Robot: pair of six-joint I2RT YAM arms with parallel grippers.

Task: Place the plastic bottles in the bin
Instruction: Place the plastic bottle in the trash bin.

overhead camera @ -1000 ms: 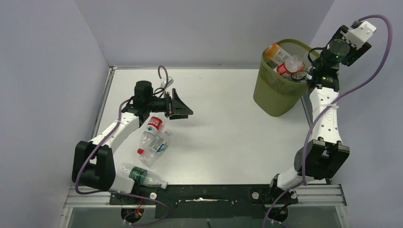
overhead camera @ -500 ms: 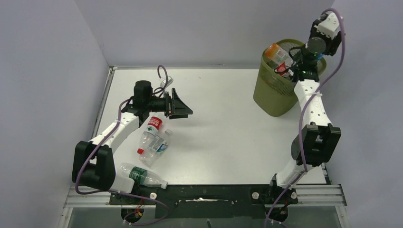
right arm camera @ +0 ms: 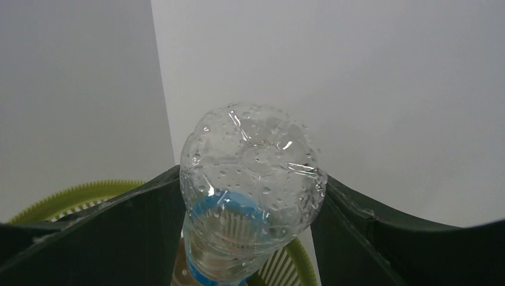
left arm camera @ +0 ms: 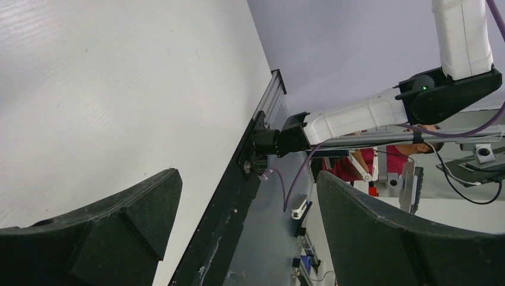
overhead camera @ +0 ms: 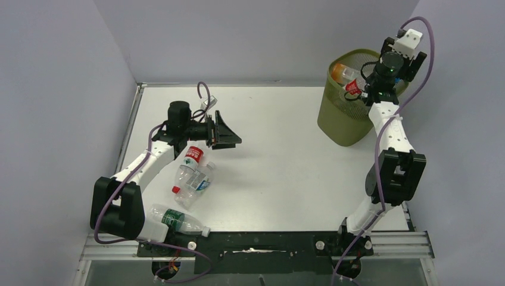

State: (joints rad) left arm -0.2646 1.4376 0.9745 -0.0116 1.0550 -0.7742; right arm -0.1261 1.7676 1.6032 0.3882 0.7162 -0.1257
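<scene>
The olive-green mesh bin [overhead camera: 342,116] stands at the far right of the table. My right gripper [overhead camera: 364,89] reaches over its rim and is opening to let go of a clear bottle [right arm camera: 253,155] with a blue band, base-up between both fingers over the bin's rim [right arm camera: 77,193]. An orange bottle [overhead camera: 339,71] and a red-labelled one [overhead camera: 352,88] show in the bin's mouth. My left gripper [overhead camera: 229,138] is open and empty, just right of a red-labelled bottle [overhead camera: 189,161]. A blue-labelled bottle [overhead camera: 199,185] and a green-labelled bottle [overhead camera: 178,220] lie nearer the left arm's base.
The black front rail [overhead camera: 256,244] runs along the table's near edge and also shows in the left wrist view [left arm camera: 238,196]. Grey walls close in the table at the left, back and right. The bin stands close to the right arm's column.
My right arm has swung left and in over the bin, bringing its wrist above the rim. The left arm and the table bottles have not moved.
</scene>
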